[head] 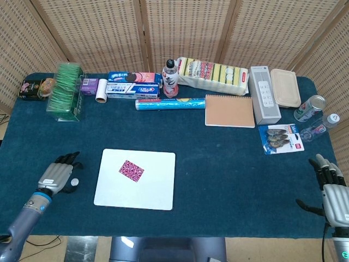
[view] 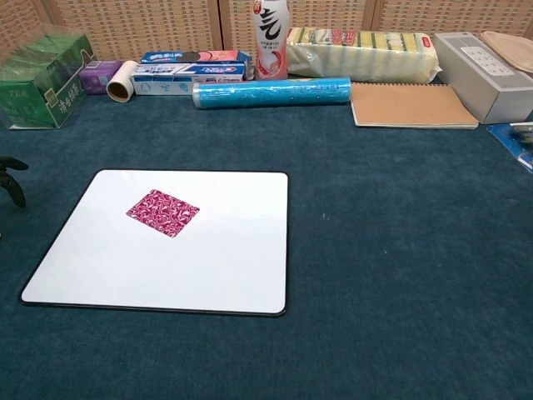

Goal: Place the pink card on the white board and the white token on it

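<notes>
The pink patterned card (head: pixel 131 170) (view: pixel 163 212) lies flat on the left half of the white board (head: pixel 147 191) (view: pixel 166 267). A small white token (head: pixel 74 182) lies on the blue cloth left of the board. My left hand (head: pixel 57 176) hovers right beside the token, fingers bent downward and apart, holding nothing; only its dark fingertips (view: pixel 12 177) show at the chest view's left edge. Over the table's front right corner my right hand (head: pixel 332 191) stays empty, fingers spread.
Along the back stand a green tea box (head: pixel 66 90), boxes, a tape roll (head: pixel 101 90), a bottle (head: pixel 170 79), a blue roll (head: pixel 170 103), a notebook (head: pixel 229 111), a grey box (head: pixel 264 94) and cans (head: pixel 310 107). A blister pack (head: pixel 280 138) lies at right.
</notes>
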Robot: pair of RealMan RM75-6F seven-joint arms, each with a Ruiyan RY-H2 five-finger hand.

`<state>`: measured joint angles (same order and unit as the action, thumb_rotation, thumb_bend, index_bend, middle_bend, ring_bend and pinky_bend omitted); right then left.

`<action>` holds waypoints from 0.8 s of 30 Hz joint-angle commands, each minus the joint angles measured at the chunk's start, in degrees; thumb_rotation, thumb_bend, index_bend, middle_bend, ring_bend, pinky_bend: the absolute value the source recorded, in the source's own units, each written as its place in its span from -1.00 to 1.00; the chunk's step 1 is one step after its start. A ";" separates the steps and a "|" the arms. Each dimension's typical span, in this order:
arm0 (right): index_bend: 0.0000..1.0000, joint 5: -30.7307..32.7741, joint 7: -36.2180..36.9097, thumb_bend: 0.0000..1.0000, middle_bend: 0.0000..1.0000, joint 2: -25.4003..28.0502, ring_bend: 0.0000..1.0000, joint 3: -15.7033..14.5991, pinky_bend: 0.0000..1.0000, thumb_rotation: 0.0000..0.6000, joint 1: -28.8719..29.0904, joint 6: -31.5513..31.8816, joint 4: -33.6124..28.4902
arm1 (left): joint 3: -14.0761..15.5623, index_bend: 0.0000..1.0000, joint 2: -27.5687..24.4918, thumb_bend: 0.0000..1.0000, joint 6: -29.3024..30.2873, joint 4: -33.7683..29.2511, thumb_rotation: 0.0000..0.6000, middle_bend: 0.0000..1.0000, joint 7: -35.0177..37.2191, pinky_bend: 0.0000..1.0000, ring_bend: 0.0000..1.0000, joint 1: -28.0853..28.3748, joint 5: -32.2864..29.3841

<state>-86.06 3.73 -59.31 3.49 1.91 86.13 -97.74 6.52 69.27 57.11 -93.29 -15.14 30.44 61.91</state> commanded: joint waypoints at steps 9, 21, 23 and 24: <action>-0.96 0.00 0.14 -1.00 -1.00 0.09 -0.99 -0.07 -1.00 1.00 0.04 -0.19 -0.11 | -1.09 -0.39 1.73 -0.52 -0.29 3.55 1.00 -1.00 3.31 -0.85 -1.00 -2.56 1.11; -0.96 0.22 0.37 -1.00 -1.00 0.17 -0.99 0.01 -1.00 1.00 0.08 -0.30 -0.07 | -2.13 -0.29 2.80 -0.50 -0.40 5.88 1.00 -1.00 4.76 -0.85 -1.00 -4.01 3.46; -0.96 0.25 0.47 -1.00 -1.00 0.24 -0.99 0.03 -1.00 1.00 0.06 -0.28 -0.11 | -2.54 -0.27 2.98 -0.49 -0.42 5.62 1.00 -1.00 4.78 -0.85 -1.00 -4.12 3.47; -0.96 0.25 0.58 -1.00 -1.00 0.28 -0.99 0.03 -1.00 1.00 0.04 -0.24 -0.12 | -2.73 -0.24 3.05 -0.49 -0.42 5.35 1.00 -1.00 4.94 -0.85 -1.00 -4.17 3.57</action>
<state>-85.81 4.29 -59.04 3.52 1.96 85.88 -97.86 3.94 72.25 56.69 -87.75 -10.31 26.32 65.41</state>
